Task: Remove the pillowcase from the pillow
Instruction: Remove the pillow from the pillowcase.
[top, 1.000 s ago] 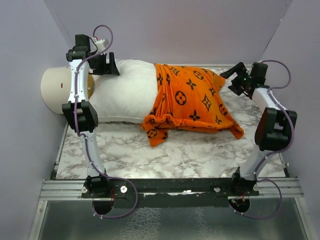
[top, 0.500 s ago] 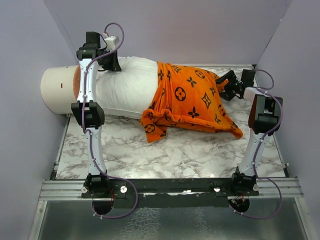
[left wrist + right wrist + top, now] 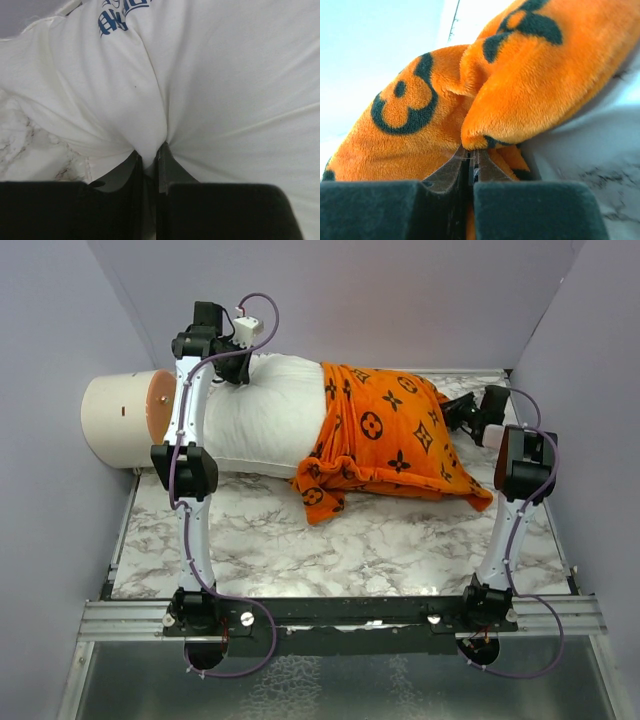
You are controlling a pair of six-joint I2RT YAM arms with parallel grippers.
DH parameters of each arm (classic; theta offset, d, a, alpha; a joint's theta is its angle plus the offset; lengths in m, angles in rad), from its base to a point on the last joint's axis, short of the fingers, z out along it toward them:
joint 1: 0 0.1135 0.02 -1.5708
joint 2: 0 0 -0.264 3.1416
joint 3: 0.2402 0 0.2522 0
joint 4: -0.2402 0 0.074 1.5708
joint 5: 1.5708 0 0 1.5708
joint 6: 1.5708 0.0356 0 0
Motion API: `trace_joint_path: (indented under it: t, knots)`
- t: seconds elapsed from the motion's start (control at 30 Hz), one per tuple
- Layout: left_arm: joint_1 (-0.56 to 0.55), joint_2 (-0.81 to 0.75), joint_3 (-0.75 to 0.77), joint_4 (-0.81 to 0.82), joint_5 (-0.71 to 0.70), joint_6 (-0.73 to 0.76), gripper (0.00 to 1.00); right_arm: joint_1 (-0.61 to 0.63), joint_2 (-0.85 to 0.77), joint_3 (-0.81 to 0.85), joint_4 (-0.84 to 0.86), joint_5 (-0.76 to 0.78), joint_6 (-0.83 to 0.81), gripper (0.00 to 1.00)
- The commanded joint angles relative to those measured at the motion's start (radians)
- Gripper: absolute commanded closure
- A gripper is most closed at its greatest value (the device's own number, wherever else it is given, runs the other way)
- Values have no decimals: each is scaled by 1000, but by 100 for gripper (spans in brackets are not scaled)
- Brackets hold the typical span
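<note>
The white pillow (image 3: 265,415) lies across the back of the marble table, its left half bare. The orange pillowcase (image 3: 390,435) with black motifs covers its right half, bunched at the front edge. My left gripper (image 3: 232,370) is at the pillow's far left corner. In the left wrist view it (image 3: 150,152) is shut, pinching a fold of the pillow's white fabric (image 3: 225,90). My right gripper (image 3: 455,412) is at the pillowcase's right end. In the right wrist view it (image 3: 474,150) is shut, with a fold of the orange plush (image 3: 530,85) at its tips.
A cream cylinder (image 3: 120,418) with an orange face lies at the back left, against the pillow's end. Lilac walls close in the back and both sides. Bare marble tabletop (image 3: 350,540) stretches between the pillow and the arm bases.
The left gripper shut on the pillow's corner and shifted right along the back. The right gripper moved in to the pillowcase's right end and shut. Pillow and pillowcase shifted slightly right.
</note>
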Motion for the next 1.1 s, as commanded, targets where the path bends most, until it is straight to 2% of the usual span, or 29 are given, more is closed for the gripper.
trace_joint_path:
  t: [0.0,0.1,0.3,0.5,0.67,0.7,0.73,0.8,0.83,1.07]
  knots:
    - [-16,-39,-41,23,-201,123,100,-42,-135,-109,91,51,-1,99]
    - [-11,-63,-94,54,-271,161,100,-82,-257,-205,54,153,-36,99]
    - [10,-120,-211,95,-265,160,100,-198,-517,-414,-39,390,-46,99]
    - [22,-120,-33,50,-169,105,100,-224,-648,-497,-131,510,-67,99]
    - [29,-194,-109,82,-142,105,100,-225,-707,-554,-159,574,-76,99]
    - [33,-212,-131,88,-118,99,97,-226,-708,-555,-167,571,-82,99]
    - [36,-226,-149,92,-90,88,72,-226,-706,-558,-170,566,-85,99]
    - [38,-239,-161,91,-37,55,13,-226,-705,-573,-150,546,-79,99]
    - [41,-241,-155,97,-17,28,2,-226,-702,-584,-126,527,-74,99]
    - [140,-163,-39,207,168,-335,1,-226,-659,-619,20,404,-91,99]
